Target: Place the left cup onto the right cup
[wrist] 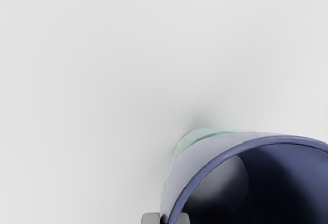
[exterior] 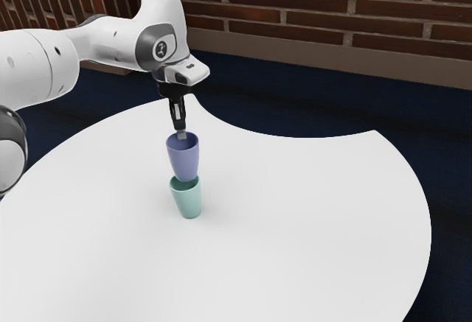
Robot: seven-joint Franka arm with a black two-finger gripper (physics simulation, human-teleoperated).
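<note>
Over the mint-green plastic cup [exterior: 186, 200], I am pinching the rim of the lavender-blue tapered plastic cup [exterior: 182, 160].
My black two-finger pincer [exterior: 179, 131] is pointing straight down above the green cup, gripping the lavender wall from inside and outside. The lavender cup is standing upright, mouth up, its base held just over the green cup's mouth. The green cup is resting on the white curved-edged table [exterior: 310, 226]; in the wrist view its edge [wrist: 197, 136] is peeking out just beyond the lavender wall [wrist: 205, 155].
</note>
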